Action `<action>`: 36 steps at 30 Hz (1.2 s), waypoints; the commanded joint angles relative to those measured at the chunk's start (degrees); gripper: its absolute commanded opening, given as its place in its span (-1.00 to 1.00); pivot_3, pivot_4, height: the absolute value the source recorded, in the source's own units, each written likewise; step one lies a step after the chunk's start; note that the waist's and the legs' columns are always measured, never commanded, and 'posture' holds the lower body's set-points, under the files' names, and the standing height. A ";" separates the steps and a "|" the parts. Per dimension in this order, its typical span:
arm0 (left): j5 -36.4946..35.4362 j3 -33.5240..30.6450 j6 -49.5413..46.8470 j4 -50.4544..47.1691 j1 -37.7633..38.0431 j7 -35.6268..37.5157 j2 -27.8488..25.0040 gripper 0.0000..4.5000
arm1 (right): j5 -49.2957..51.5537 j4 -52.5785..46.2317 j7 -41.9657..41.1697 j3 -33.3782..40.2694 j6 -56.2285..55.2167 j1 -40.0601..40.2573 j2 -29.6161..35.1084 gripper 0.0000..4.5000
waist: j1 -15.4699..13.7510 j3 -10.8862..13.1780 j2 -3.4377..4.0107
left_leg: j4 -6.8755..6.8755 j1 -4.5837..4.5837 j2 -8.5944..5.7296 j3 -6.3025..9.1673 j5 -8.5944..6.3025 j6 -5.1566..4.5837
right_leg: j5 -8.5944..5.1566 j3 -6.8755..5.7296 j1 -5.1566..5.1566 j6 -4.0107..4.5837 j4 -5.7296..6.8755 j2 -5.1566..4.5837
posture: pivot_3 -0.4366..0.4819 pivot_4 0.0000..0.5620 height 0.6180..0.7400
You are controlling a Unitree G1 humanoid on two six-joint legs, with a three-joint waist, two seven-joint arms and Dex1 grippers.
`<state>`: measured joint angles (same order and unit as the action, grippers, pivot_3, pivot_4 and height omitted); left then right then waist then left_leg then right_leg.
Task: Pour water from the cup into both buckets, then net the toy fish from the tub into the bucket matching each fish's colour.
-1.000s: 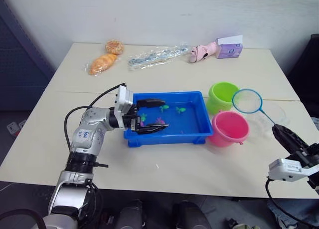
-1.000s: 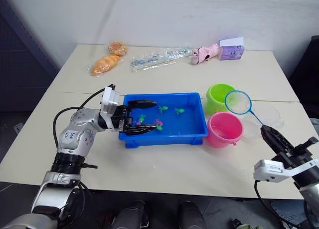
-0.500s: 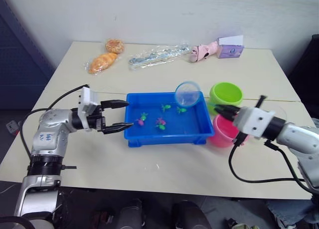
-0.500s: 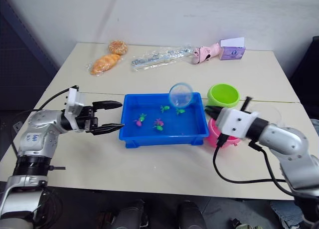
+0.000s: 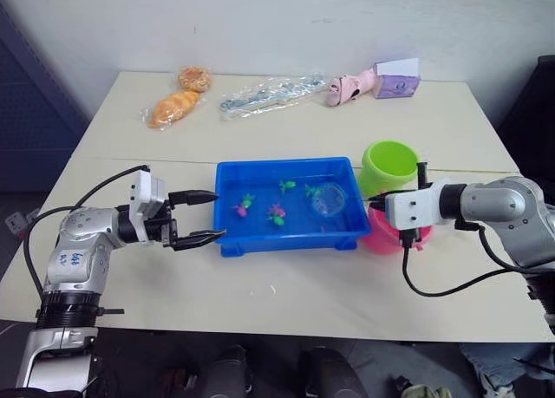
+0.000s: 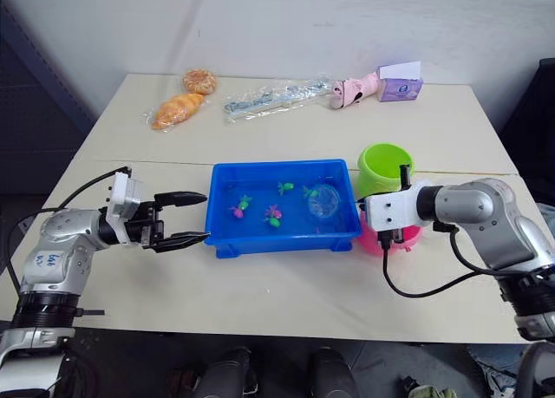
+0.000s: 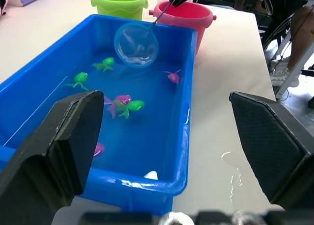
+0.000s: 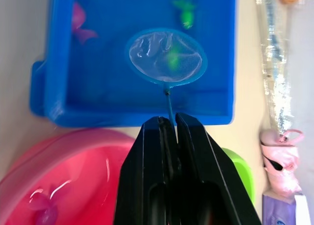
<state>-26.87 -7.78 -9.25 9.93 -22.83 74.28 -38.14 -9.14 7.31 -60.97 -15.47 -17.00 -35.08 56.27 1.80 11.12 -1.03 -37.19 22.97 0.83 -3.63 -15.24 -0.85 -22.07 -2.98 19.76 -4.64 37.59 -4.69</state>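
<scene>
The blue tub (image 5: 232, 242) sits mid-table with water in it. Several tiny toy fish float inside, among them a green one (image 5: 286, 186) and a pink one (image 5: 277, 212). My right gripper (image 8: 168, 119) is shut on the net's thin handle, above the pink bucket (image 5: 380, 240). The net's hoop (image 5: 328, 199) is low in the tub's right part, with a green fish (image 8: 171, 58) showing through the mesh. The lime green bucket (image 5: 390, 166) stands just behind. My left gripper (image 5: 218, 214) is open and empty at the tub's left end. The cup is hidden.
Along the table's back edge lie two bread pieces (image 5: 169, 112), a long clear-wrapped packet (image 5: 269, 93), a pink toy (image 5: 347, 88) and a purple box (image 5: 397, 79). Water drops (image 7: 230, 161) spot the table in front of the tub.
My right arm swung in from the right and lowered the net into the tub's right part. My left gripper drew back out of the tub to its left end, still open.
</scene>
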 commanded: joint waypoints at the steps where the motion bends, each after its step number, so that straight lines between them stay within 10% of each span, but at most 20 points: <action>1: -0.50 -0.36 1.06 -2.43 0.60 0.40 -0.62 0.96 | -0.99 1.52 -4.46 -1.44 -3.49 -3.86 -0.07 -1.00 | -0.04 0.01 0.01 | 0.00 0.00 0.00 0.00 0.00 0.00 | 0.00 0.00 0.00 0.00 0.01 0.00 | -0.05 -0.47 1.00; 16: -0.26 0.15 3.04 -2.43 1.34 -0.49 1.48 0.96 | 5.34 0.63 -17.80 -3.15 3.64 -8.76 -4.01 -1.00 | -0.16 0.02 0.04 | -0.02 0.01 0.00 0.04 0.00 0.00 | 0.00 -0.04 0.00 0.00 0.03 -0.01 | -0.05 -0.47 1.00; 36: -0.25 0.43 4.75 -1.18 1.01 -0.10 1.32 0.96 | 25.27 -7.38 -11.69 19.64 23.51 4.91 -3.56 -1.00 | -0.28 0.04 0.06 | 0.01 0.06 0.00 0.09 -0.02 -0.03 | 0.00 -0.11 -0.01 0.01 -0.04 -0.02 | -0.05 -0.47 1.00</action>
<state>-26.71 -7.21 -5.12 9.39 -21.11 73.80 -36.64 12.21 4.15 -74.46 -1.38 5.01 -30.96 51.62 1.53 11.15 -0.97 -37.18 23.04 0.83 -3.52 -15.26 -0.87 -22.07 -3.09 19.75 -4.64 37.55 -4.71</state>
